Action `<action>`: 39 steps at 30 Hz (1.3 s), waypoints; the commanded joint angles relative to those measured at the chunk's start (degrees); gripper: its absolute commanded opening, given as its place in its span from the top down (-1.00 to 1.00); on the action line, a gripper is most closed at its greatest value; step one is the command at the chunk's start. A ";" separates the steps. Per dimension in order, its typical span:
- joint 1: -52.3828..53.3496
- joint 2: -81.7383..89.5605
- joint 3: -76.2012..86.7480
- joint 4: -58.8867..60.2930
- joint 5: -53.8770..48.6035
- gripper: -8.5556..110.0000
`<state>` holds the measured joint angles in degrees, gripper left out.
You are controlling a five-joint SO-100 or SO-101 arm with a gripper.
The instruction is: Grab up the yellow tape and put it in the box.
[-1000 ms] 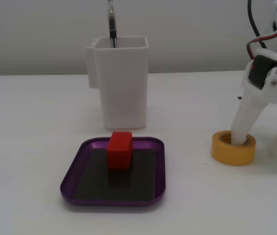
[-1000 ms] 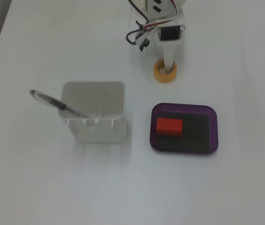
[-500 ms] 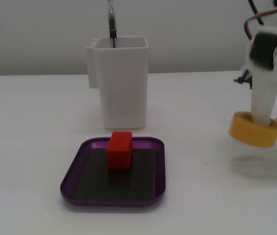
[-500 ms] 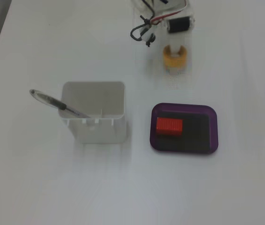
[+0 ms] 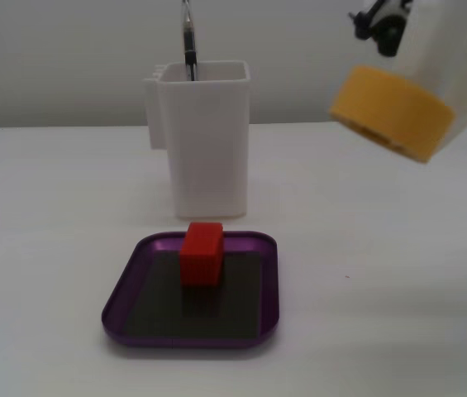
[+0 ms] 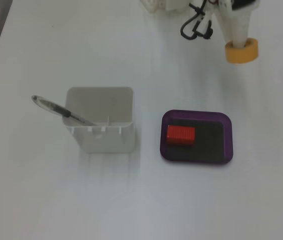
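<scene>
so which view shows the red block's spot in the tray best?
The fixed view from above: the red block sits against one end of the purple tray, dark floor bare beyond it. The low front fixed view shows the block near the tray's far rim, depth foreshortened.

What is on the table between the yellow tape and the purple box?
Nothing: in a fixed view, only bare white table separates the yellow tape from the box.
</scene>
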<state>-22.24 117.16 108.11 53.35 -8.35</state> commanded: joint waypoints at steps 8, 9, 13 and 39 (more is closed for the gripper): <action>4.75 -16.17 -6.24 -14.06 -1.58 0.87; 5.98 -17.58 -7.82 -14.33 -1.58 0.87; 9.14 -24.43 -15.56 -14.33 -1.23 0.87; 9.49 -41.13 -24.43 -13.45 -1.58 0.79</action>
<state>-12.83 75.41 86.40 40.08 -9.67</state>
